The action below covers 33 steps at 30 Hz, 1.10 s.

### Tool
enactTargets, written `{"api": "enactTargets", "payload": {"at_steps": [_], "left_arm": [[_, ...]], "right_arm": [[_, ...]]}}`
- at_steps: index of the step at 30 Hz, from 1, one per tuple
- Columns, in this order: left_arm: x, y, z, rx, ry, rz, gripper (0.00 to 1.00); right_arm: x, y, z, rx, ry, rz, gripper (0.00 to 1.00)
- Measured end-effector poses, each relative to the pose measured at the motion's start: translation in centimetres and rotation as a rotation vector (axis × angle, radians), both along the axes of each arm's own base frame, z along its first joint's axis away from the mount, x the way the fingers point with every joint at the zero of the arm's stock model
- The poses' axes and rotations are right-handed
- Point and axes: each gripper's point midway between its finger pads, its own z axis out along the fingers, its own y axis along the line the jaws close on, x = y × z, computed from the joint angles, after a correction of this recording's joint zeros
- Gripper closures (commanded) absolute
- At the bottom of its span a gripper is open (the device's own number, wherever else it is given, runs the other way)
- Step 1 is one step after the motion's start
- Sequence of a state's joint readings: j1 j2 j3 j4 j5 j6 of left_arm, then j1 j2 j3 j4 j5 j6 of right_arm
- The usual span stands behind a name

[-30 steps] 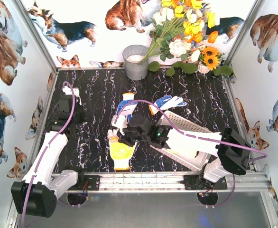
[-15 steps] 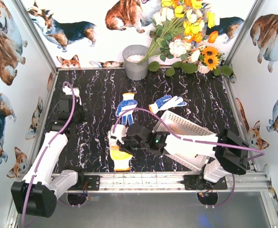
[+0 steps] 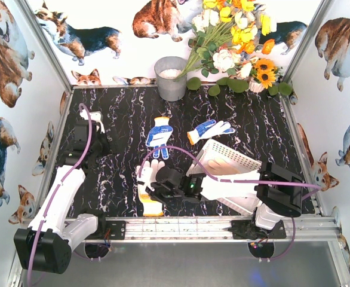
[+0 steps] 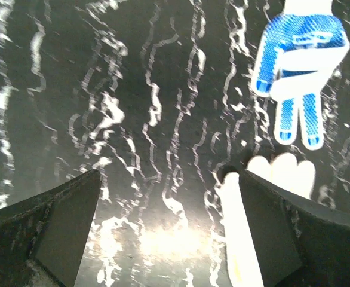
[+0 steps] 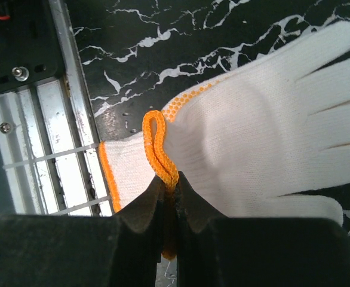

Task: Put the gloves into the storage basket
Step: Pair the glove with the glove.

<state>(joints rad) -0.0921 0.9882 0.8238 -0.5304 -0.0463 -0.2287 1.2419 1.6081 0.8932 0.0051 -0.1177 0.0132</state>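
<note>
The right gripper [image 5: 169,182] was closed on only the rolled orange cuff [image 5: 157,143] of a white glove [image 5: 258,119], which lay flat on the black table [image 3: 121,107] close to the metal rail [image 5: 49,149] at the near edge. So thin a pinch looked likely to slip once the glove's weight hung from it, dropping it short of the basket [image 3: 235,156], which sat to the right, tilted and partly under the right arm. What seemed to be a second glove [image 5: 127,164], orange-dotted, lay beneath; knit catching on knit could drag it onto the rail. A swinging glove might also snag the basket's raised rim and tip it. The left gripper [image 4: 168,176] hung wide open and empty over bare table, well apart, with a blue-dotted glove [image 4: 300,60] ahead of it.
</note>
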Motion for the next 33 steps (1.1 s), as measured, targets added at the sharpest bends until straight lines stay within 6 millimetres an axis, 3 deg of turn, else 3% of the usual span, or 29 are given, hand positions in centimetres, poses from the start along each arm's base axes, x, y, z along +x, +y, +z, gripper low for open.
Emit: {"api": "enactTargets", "payload": {"at_steps": [4,9,14,19,22,28,33], "left_arm": [[-1.6,-2.2,-2.0,-0.139,0.077,-0.022,0.27],[-6.4,-5.1,-7.0,-0.309,0.296,-0.016,0.40],[-9.1,-7.3,-8.4,-0.417,0.395,0.010,0.53],[-12.7,-9.2,-11.1,-0.479,0.528,0.014,0.66],[-14.4,-10.4,-12.3,-0.492,0.599,-0.005,0.68],[-16.0,-11.5,-14.4,-0.521,0.689,-0.006,0.73],[-15.7,-12.0,-14.6,-0.538,0.695,-0.014,0.80]], "right_arm": [[0.4,-0.4,-0.5,-0.003,-0.003,-0.043,1.00],[0.8,-0.7,-1.1,0.002,-0.005,-0.087,1.00],[1.0,-1.3,-1.7,0.002,-0.004,-0.117,1.00],[1.1,-1.1,-1.6,0.023,-0.003,-0.129,1.00],[1.1,-1.1,-1.6,0.030,0.002,-0.135,1.00],[1.2,-0.8,-1.3,0.047,-0.001,-0.139,1.00],[1.3,-0.8,-1.2,0.052,-0.004,-0.141,1.00]]}}
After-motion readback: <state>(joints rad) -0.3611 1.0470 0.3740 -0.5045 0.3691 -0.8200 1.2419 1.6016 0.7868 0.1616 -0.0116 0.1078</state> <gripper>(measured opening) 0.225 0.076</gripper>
